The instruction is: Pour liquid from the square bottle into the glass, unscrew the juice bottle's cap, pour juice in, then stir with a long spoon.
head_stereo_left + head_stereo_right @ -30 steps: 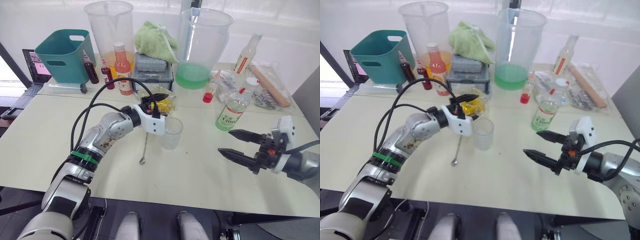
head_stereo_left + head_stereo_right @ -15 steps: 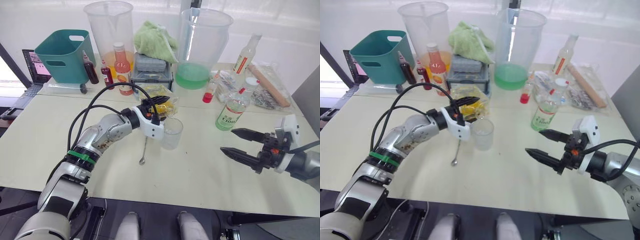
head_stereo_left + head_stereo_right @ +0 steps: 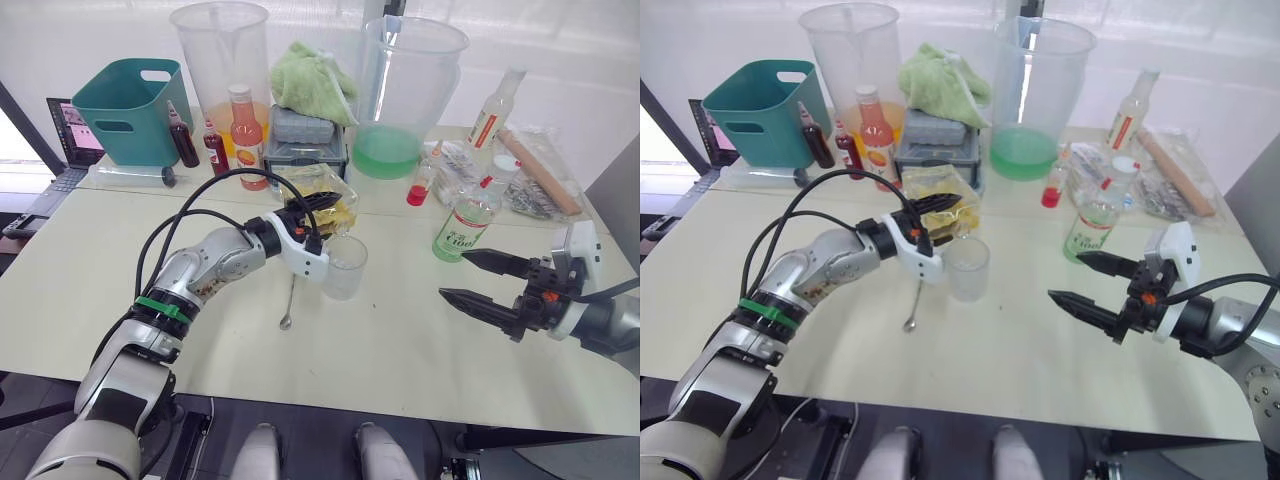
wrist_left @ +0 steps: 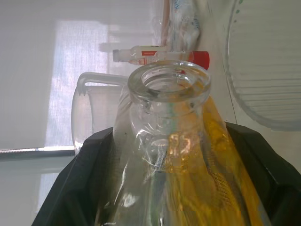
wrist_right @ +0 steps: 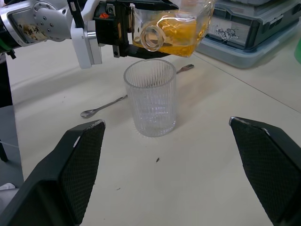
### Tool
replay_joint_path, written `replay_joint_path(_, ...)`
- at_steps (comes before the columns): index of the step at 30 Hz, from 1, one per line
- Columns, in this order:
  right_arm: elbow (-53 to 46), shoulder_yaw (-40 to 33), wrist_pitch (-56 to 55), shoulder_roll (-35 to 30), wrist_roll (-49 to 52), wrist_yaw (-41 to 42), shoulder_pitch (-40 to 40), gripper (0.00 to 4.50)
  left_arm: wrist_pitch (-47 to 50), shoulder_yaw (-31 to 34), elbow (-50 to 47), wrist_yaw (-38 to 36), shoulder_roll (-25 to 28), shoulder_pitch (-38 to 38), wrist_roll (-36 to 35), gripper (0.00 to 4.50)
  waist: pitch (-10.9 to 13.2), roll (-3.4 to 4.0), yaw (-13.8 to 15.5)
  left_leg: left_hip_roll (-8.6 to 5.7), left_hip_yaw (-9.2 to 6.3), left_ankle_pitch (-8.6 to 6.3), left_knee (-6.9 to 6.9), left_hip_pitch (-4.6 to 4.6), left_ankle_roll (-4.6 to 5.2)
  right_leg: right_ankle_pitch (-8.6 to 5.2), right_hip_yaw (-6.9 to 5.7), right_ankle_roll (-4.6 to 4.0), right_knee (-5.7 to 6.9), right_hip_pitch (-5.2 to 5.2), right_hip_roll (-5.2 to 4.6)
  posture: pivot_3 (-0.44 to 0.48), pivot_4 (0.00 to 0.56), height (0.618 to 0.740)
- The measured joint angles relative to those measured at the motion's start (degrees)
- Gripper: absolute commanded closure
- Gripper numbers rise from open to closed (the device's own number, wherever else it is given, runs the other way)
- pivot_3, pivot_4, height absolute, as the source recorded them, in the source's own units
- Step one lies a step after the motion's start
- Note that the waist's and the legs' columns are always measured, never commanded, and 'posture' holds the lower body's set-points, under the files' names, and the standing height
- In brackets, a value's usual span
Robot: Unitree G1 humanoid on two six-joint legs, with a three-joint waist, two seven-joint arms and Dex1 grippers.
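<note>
- Right gripper (image 3: 482, 281), two black fingers: hovering low over the near right part of the pale table (image 3: 400, 370), fingers spread wide and gripping nothing, pointing toward the middle of the table.
- Long thin silver metal bar spoon (image 3: 289, 296): lying flat on the table just left of the glass, small bowl toward the near edge, untouched.
- Small clear ribbed straight-sided glass tumbler (image 5: 150, 96): standing upright mid-table, looking empty; no liquid is showing in it.
- Left gripper (image 3: 937, 213), black fingers on a white-cased wrist: clamping the squat clear square bottle with yellow liquid (image 5: 171, 33), one finger on each side of its body.
- The square bottle: being held tipped on its side just above and behind the glass, its open mouth facing the rim; the yellow liquid is pooling in the lower side, short of the neck.
- Step in hand, as I judge it: the first pour, at its very start.
- Next move, as I judge it: tilting the mouth lower and keeping it centred over the rim, so that the stream is not missing the narrow glass.
- Clear plastic juice bottle with green-and-white label (image 3: 463, 225): standing upright on the right, beyond the right gripper, its small white cap (image 3: 491, 184) on.
- Farther back: two large clear plastic jugs (image 3: 408, 85), a teal plastic tub (image 3: 125, 110), a pink-orange bottle with a white cap (image 3: 245, 130).
</note>
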Motion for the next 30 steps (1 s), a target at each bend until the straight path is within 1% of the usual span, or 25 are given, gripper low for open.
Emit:
replay_joint_path(13, 0.02, 1.54, -0.02, 0.03, -0.03, -0.14, -1.26, 0.02, -1.30, -1.86, 0.02, 6.64, 0.96, -1.71, 6.41, 1.70, 0.00, 0.00, 0.00, 0.00, -0.01, 0.00, 0.00, 0.00, 0.00, 0.00, 0.00, 0.00, 0.01, 0.00, 0.00, 0.000, 0.150, 0.723)
replay_joint_path(30, 0.98, 2.54, -0.14, 0.05, -0.15, -0.08, -2.55, 0.02, -1.28, -2.33, 0.02, 10.42, 2.32, -1.72, 11.10, 1.70, 0.00, 0.00, -0.03, 0.00, -0.01, 0.00, 0.00, 0.00, 0.00, 0.00, 0.00, 0.00, 0.02, -0.01, 0.00, 0.000, 0.150, 0.723)
